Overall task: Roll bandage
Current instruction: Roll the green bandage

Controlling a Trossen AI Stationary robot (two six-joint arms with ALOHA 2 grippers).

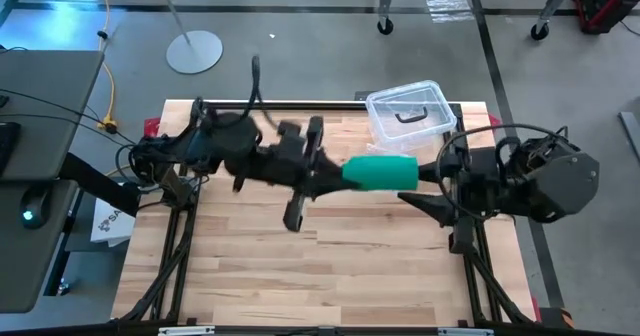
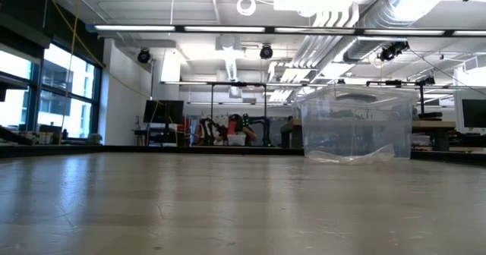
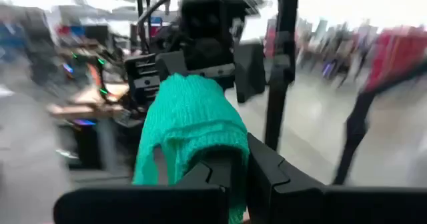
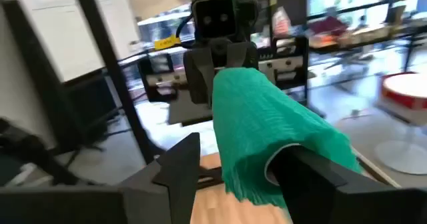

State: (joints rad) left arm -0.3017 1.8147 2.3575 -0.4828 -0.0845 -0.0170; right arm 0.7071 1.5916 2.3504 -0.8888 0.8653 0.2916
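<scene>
**Bandage held mid-air between both arms, L pinching, R spread**

I see the bandage [image 1: 380, 172] as a green roll lifted off the counter [image 1: 300, 266], roughly centre-right in the high view, stretched level between the two arms. It touches no part of the wood.

L gripper [image 1: 335, 172]: in my left wrist view its fingers [image 3: 267, 177] are pressed together on the near end of the roll, fabric bunched over and between them. So L is pinching the bandage.

R gripper [image 1: 425, 176]: fingers [image 4: 177, 167] stand spread. One finger sits inside the hollow end of the roll, the other is clear of the fabric w/ a visible gap. So the roll hangs over one R finger, not squeezed.

Clear plastic box [image 1: 408, 111] w/ black handle sits at the counter's far edge, right of centre, apart from the bandage. Low view shows that box [image 2: 357, 126] standing on the counter, w/ crinkled clear plastic at its foot; neither arm nor the bandage shows at that height.
</scene>
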